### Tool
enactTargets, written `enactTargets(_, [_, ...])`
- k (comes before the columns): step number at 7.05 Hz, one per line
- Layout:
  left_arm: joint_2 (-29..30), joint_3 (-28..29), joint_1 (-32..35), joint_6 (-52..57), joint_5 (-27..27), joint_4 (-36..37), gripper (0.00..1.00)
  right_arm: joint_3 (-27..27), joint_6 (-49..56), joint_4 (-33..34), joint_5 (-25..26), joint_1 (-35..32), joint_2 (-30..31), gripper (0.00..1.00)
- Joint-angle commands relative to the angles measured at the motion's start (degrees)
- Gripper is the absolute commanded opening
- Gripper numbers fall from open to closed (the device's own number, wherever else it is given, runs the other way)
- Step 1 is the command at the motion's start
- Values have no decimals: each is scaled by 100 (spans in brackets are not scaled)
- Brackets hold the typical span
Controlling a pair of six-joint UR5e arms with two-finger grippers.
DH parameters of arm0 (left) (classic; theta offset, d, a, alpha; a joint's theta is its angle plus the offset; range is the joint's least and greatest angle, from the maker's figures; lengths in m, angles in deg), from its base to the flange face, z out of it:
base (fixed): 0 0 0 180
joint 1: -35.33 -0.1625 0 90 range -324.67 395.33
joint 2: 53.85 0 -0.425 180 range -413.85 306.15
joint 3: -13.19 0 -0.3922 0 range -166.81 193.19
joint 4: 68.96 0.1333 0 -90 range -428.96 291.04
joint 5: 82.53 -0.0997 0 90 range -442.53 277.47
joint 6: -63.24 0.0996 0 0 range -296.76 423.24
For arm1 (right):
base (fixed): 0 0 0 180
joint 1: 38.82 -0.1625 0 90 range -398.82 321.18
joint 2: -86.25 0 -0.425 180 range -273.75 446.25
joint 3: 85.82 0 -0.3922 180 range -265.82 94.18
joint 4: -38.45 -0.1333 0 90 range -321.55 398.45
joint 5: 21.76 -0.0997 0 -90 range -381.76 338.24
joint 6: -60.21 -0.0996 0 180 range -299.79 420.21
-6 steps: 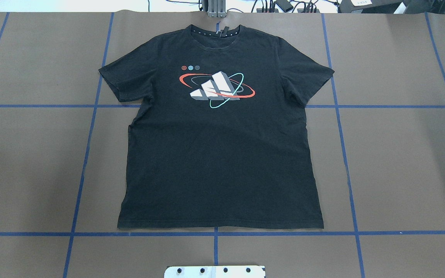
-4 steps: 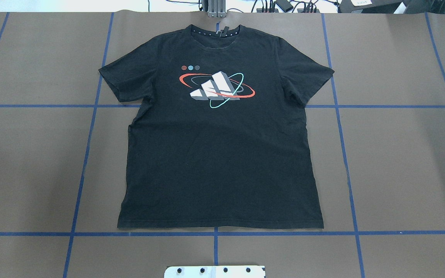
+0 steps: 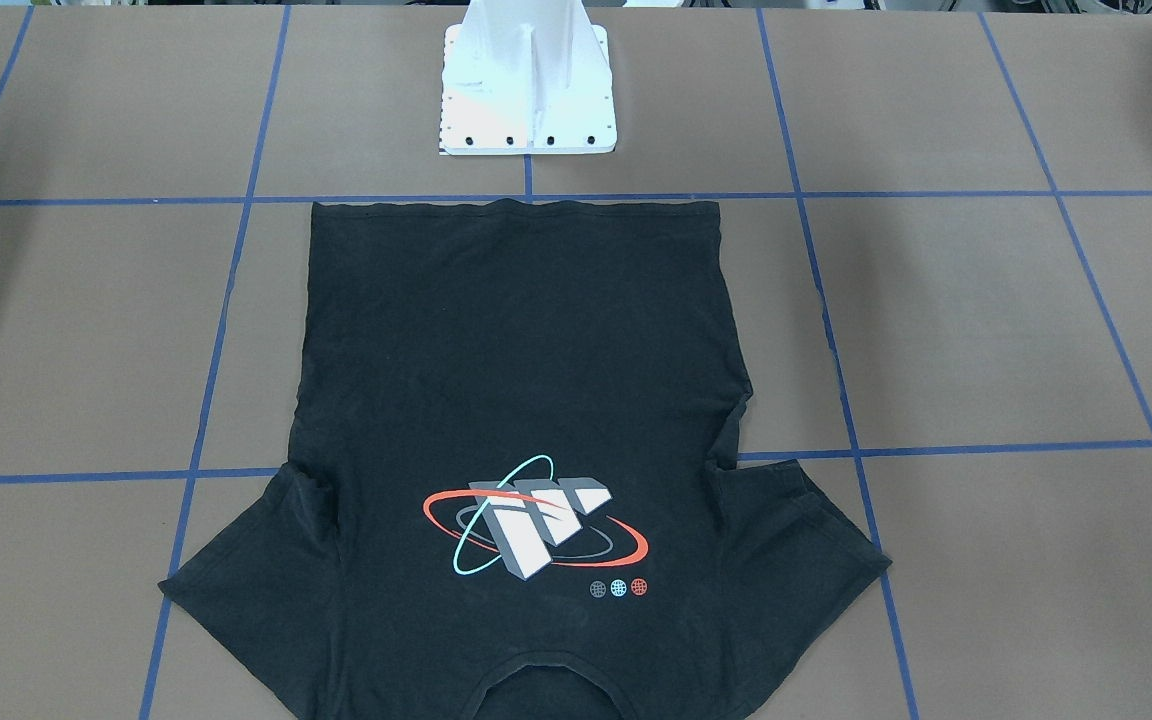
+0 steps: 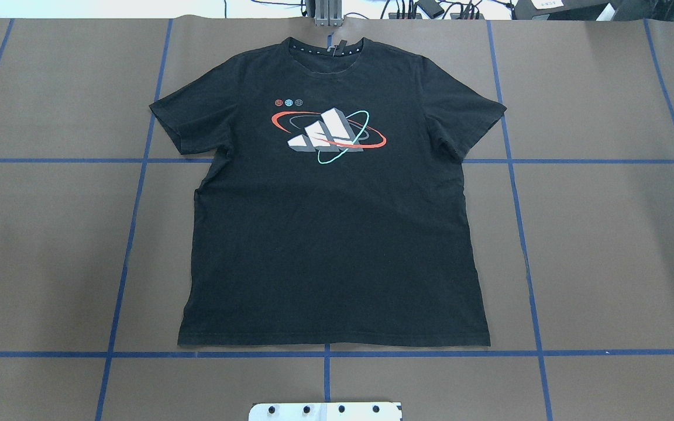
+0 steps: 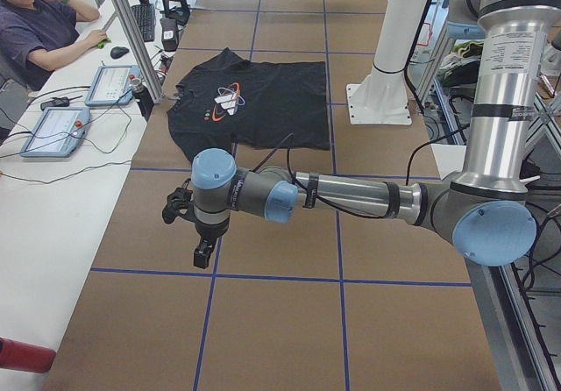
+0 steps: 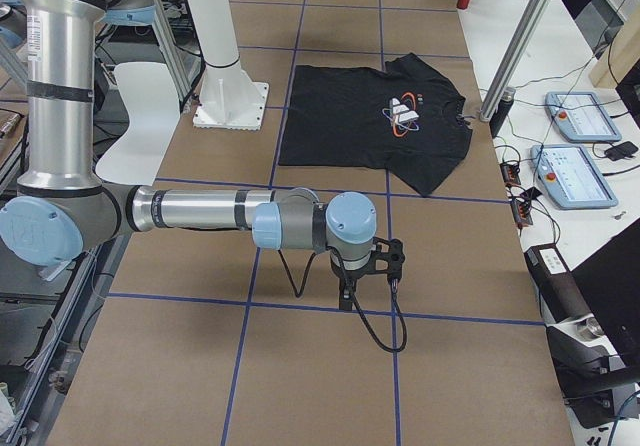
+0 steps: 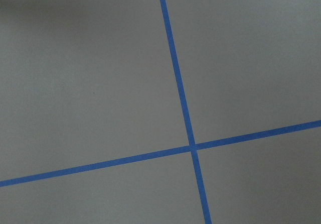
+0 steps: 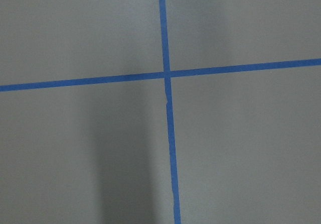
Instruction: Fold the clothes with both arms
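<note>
The clothes are one black T-shirt (image 4: pixel 331 234) lying flat and print-up on the brown table cover, collar at the far edge and hem toward the robot base. Its grey logo (image 4: pixel 328 135) is ringed by red and cyan ovals. The shirt also shows in the front-facing view (image 3: pixel 516 360) and in both side views (image 5: pixel 263 102) (image 6: pixel 360 126). My left gripper (image 5: pixel 203 255) hangs over bare cover well away from the shirt. My right gripper (image 6: pixel 350 296) hangs likewise at the other end. I cannot tell whether either is open or shut. Both wrist views show only cover and blue tape.
The white pedestal (image 3: pixel 526 100) stands just behind the shirt's hem. Blue tape lines (image 4: pixel 325 354) grid the cover. A person (image 5: pixel 35 31) sits at a side desk with teach pendants (image 5: pixel 53 132).
</note>
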Motion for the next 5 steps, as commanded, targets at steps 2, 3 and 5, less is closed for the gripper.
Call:
enactTargets(2, [113,-81,-52,-10,330,-131,100,182,-50,-42,18,316,-104,100])
enactTargets(3, [184,-81,-140,-10,330,-393,100,114,-77,-60,36,510,-287,100])
enactTargets(5, [324,-2,-359,-323,313,-834,99,-386,-705,-288,54,1063,-1234,100])
